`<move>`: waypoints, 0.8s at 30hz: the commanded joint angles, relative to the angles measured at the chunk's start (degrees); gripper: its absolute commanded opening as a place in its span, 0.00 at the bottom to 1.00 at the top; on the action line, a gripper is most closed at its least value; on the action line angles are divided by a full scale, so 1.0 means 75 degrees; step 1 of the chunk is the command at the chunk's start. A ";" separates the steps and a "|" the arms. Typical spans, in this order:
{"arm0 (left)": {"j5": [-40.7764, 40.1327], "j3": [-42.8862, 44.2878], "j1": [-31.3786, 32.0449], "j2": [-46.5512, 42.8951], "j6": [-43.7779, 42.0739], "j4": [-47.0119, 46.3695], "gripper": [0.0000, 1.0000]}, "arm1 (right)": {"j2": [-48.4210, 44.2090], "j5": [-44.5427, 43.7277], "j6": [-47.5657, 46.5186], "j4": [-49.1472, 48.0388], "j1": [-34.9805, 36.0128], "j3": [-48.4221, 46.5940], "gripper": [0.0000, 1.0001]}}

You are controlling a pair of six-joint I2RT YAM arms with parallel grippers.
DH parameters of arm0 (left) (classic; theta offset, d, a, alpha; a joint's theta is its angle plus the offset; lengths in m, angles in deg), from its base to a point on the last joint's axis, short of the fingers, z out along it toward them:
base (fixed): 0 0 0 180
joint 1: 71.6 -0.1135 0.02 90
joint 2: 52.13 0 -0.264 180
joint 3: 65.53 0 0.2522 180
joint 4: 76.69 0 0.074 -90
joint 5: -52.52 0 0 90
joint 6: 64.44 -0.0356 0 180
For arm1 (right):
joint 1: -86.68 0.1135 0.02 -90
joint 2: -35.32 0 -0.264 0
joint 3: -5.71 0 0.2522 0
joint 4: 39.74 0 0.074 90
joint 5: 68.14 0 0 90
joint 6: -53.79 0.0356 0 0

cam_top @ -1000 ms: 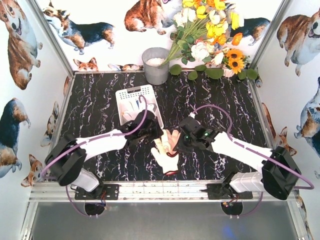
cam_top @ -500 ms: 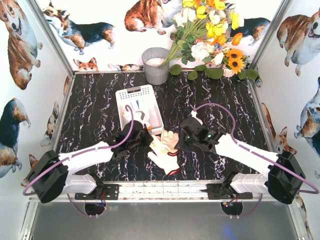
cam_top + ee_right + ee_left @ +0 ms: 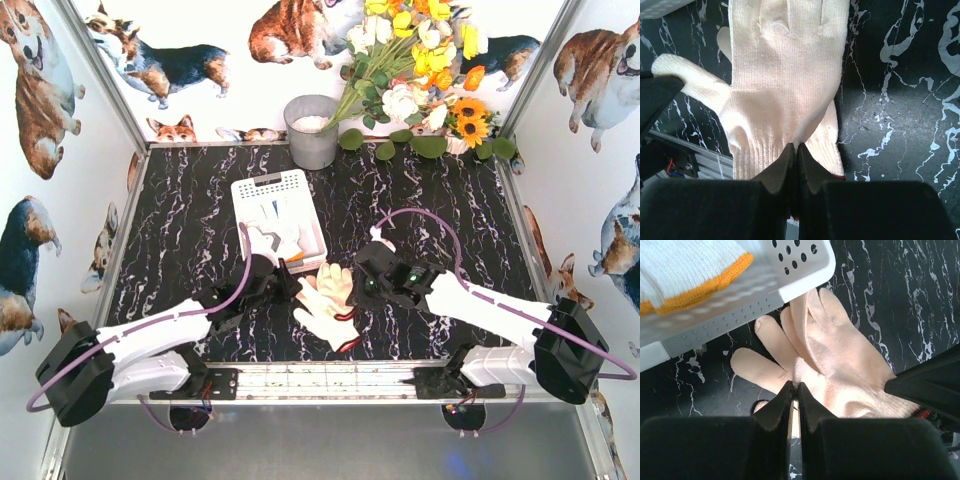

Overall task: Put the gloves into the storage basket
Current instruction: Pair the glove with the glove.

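Beige gloves (image 3: 325, 300) lie stacked on the bench (image 3: 440, 200) just off the basket's (image 3: 268, 183) near right corner, their fingertips just short of its rim; white gloves (image 3: 272, 222) sit inside. The left end effector (image 3: 795, 386) is closed on fabric near the glove fingers and the right end effector (image 3: 794, 147) is closed at the cuff, each apparently pinching cloth. Trouble is likeliest at that corner: a lift begun too low could snag the fingers under the rim and drag the basket, and opposed pulls could break one grip — dropping a glove short of the basket. Both arms crowd the basket's near side, while open bench lies to its right.
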State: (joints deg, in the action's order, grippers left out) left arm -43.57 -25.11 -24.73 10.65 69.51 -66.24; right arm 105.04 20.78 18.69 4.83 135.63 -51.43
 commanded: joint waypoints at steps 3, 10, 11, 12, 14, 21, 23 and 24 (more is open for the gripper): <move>0.0144 -0.0343 0.0055 -0.0660 -0.0218 0.0031 0.00 | -0.0088 -0.0314 -0.0615 -0.0576 0.0182 -0.0193 0.00; 0.0476 -0.0675 0.0078 -0.1244 -0.0328 0.0448 0.00 | -0.0135 -0.0215 -0.1143 -0.0979 0.0212 -0.0127 0.00; 0.0532 -0.0713 0.0095 -0.1281 -0.0334 0.0504 0.00 | -0.0117 -0.0175 -0.1234 -0.1045 0.0212 -0.0099 0.00; 0.0572 -0.0744 0.0116 -0.1333 -0.0339 0.0556 0.00 | -0.0087 -0.0111 -0.1303 -0.1094 0.0215 -0.0074 0.00; 0.0638 -0.0779 0.0125 -0.1447 -0.0357 0.0707 0.00 | -0.0023 -0.0009 -0.1435 -0.1204 0.0218 -0.0028 0.00; 0.0960 -0.0734 0.0149 -0.1936 -0.0620 0.1368 0.00 | 0.0186 0.0101 -0.1814 -0.1412 0.0224 0.0068 0.00; 0.1063 -0.0735 0.0158 -0.2003 -0.0621 0.1483 0.00 | 0.0245 0.0113 -0.1895 -0.1428 0.0223 0.0026 0.00; 0.1114 -0.0738 0.0169 -0.2032 -0.0621 0.1511 0.00 | 0.0263 0.0145 -0.1946 -0.1455 0.0223 0.0009 0.00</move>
State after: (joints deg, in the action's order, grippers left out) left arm -37.41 -30.82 -23.88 -3.42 66.40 -57.67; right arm 106.68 21.83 6.93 -2.27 136.94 -51.34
